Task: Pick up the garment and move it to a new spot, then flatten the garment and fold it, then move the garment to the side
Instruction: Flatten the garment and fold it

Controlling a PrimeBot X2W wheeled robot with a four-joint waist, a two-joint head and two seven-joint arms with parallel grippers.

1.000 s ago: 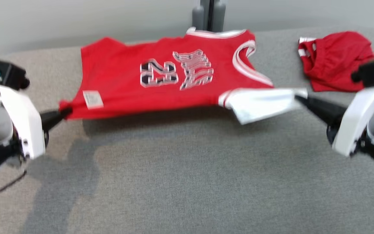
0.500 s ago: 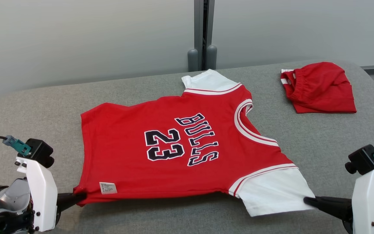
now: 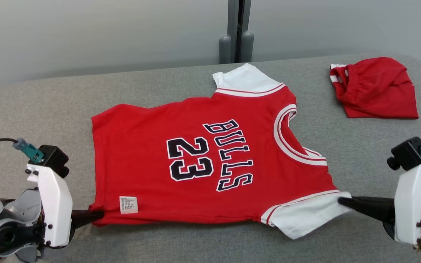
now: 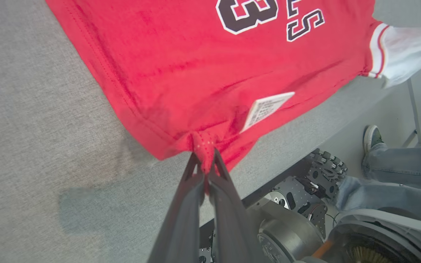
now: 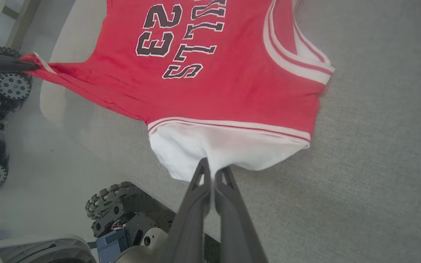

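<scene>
The garment [image 3: 203, 164] is a red jersey with white sleeves and dark "BULLS 23" lettering, spread face up on the grey table. My left gripper [image 3: 99, 214] is shut on its near left hem corner; the left wrist view shows the red cloth [image 4: 203, 146] bunched between the tips of the left gripper [image 4: 206, 162]. My right gripper [image 3: 341, 201] is shut on the near white sleeve [image 3: 302, 219]. In the right wrist view the sleeve [image 5: 217, 149] is pinched at the tips of the right gripper [image 5: 214, 170]. The near edge sits slightly lifted.
A second red garment [image 3: 376, 87] lies folded at the table's far right. The grey padded table [image 3: 49, 102] has free room left of the jersey. A dark post [image 3: 236, 31] stands behind. Below the table edge are the wheeled base [image 4: 305, 190] and a person's leg [image 4: 397, 171].
Both grippers have carried the jersey toward me and lowered it, so most of it now rests flat on the table. The head camera has shifted as well. Both grips are unchanged.
</scene>
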